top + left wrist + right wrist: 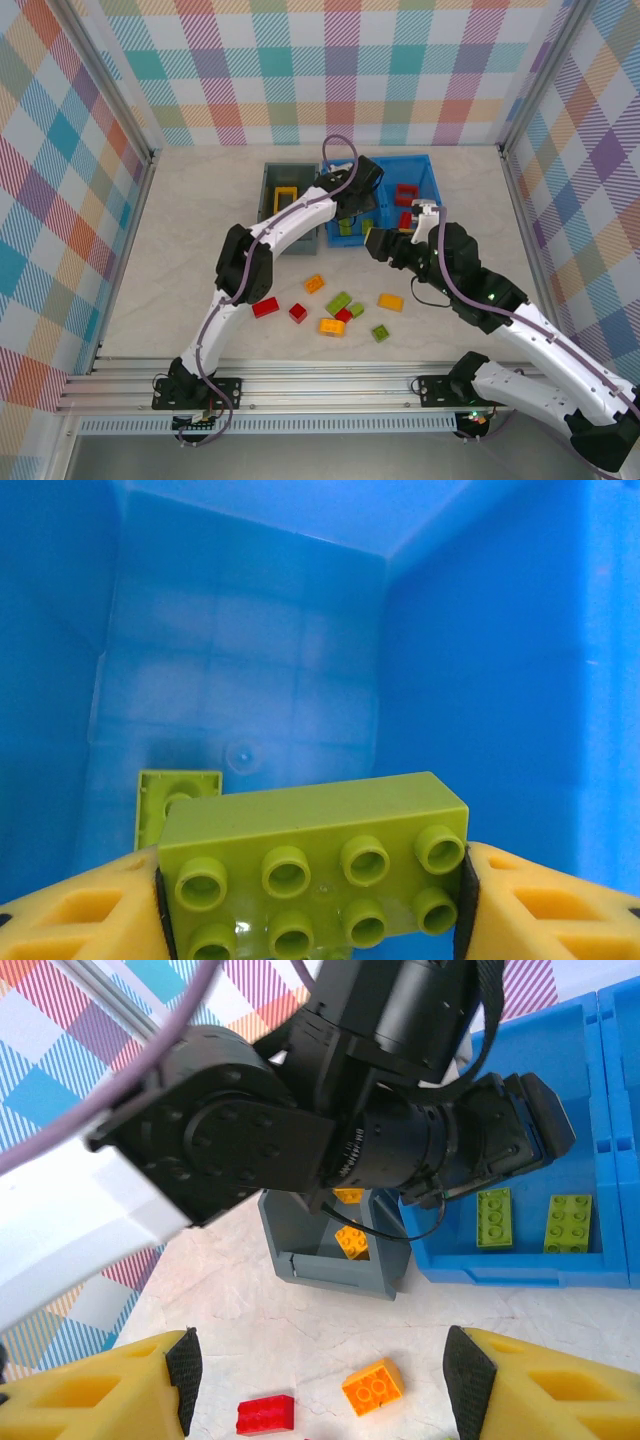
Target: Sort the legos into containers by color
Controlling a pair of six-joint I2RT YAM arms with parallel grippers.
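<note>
A: What is the left end effector [310, 910] carrying?

B: A lime green two-by-four brick [310, 845], clamped by its short ends between the yellow fingers, studs toward the wrist camera. It hangs inside the blue bin [480, 680], with walls on either side of the fingers. A second lime brick [165, 805] lies on the bin floor just beyond the left fingertip.

A: So the step is the release?

B: I'd judge so. It would go best by lowering a little, opening both fingers evenly so the brick lands flat (not on its neighbour), then lifting straight up clear of the walls.

A: Arm pose?

B: From above, the left arm [290, 220] stretches forward, elbow bent, wrist tipped down into the compartment nearer the grey bin [335, 1270].

A: And the right end effector [315, 1380]?

B: Its fingers are wide with nothing between them, hovering over the bench [260, 1330]. An orange brick [372, 1387] and a red brick [266, 1414] lie below its gap. The grey bin stands ahead of it.
</note>
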